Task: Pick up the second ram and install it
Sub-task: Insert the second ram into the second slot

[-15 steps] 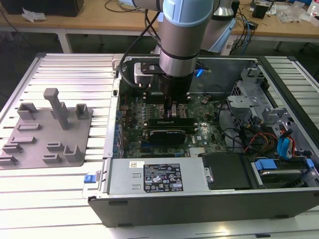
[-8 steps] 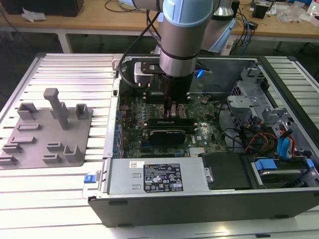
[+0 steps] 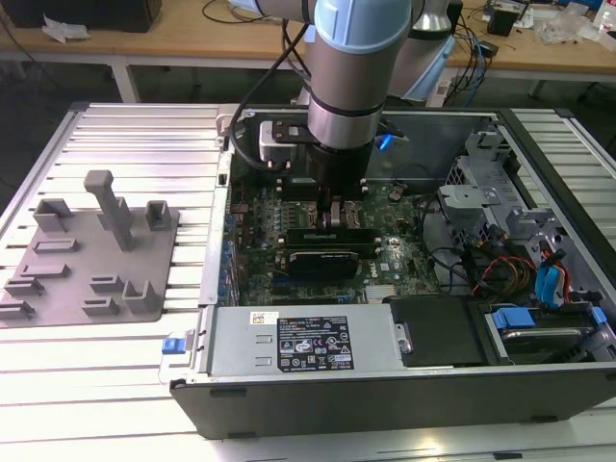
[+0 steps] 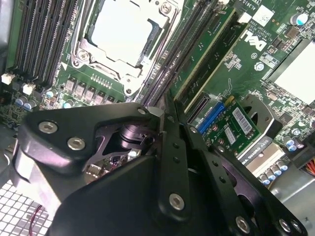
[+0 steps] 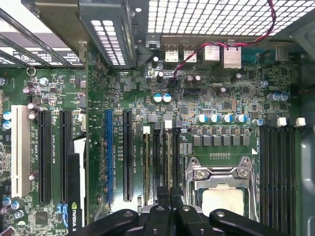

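My gripper (image 3: pixel 332 219) reaches down into the open computer case (image 3: pixel 539 144) and stands over the memory slots beside the silver processor (image 4: pixel 123 32). In both wrist views its black fingers (image 4: pixel 174 147) are closed together. They are pinched on the second ram (image 5: pixel 170 162), which I see edge-on as a thin line along the slot beside the processor socket (image 5: pixel 224 196). Another green ram stick (image 4: pixel 206 54) stands in the neighbouring slot, farther from the processor. Its top edge also shows in the first wrist view (image 5: pixel 146 167).
A black expansion card (image 3: pixel 327 258) lies just in front of the gripper in the exterior view. The grey parts fixture (image 3: pixel 91 255) sits on the table at the exterior view's left. Drive bays, cables (image 3: pixel 500 269) and the power supply (image 3: pixel 308 342) fill the case around the board.
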